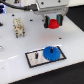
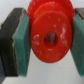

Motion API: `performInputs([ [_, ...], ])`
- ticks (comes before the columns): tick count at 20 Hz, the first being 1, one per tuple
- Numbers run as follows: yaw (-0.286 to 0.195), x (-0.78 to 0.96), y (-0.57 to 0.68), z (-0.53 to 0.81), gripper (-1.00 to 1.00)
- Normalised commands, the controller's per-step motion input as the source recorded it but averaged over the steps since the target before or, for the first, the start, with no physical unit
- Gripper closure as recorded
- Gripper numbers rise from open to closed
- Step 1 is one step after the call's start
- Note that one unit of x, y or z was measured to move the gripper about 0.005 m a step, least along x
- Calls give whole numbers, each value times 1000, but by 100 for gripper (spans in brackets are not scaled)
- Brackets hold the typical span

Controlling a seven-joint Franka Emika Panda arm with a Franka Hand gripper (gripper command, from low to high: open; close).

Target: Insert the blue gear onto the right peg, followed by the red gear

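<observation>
In the exterior view the blue gear (image 1: 50, 53) lies flat on the right side of the white plate with black border (image 1: 32, 60), on the right peg, whose dark tip sticks up through it. A thin dark pin (image 1: 38, 55) stands on the plate's left part. My gripper (image 1: 52, 22) hangs above and behind the plate, shut on the red gear (image 1: 52, 23). In the wrist view the red gear (image 2: 50, 36) fills the frame, its centre hole facing the camera, clamped between two teal-padded fingers (image 2: 19, 42).
A beige block-like fixture (image 1: 19, 27) stands at the exterior view's left. A small dark-blue piece (image 1: 1, 23) lies at the far left edge. The white table (image 1: 65, 70) carries everything.
</observation>
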Motion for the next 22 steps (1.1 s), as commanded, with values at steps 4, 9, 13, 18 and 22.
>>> performInputs([
  [4,0,861,-84,235,100],
  [9,0,830,-102,198,100],
  [13,0,790,-82,169,100],
  [18,0,695,-175,92,100],
  [22,0,492,-228,16,100],
])
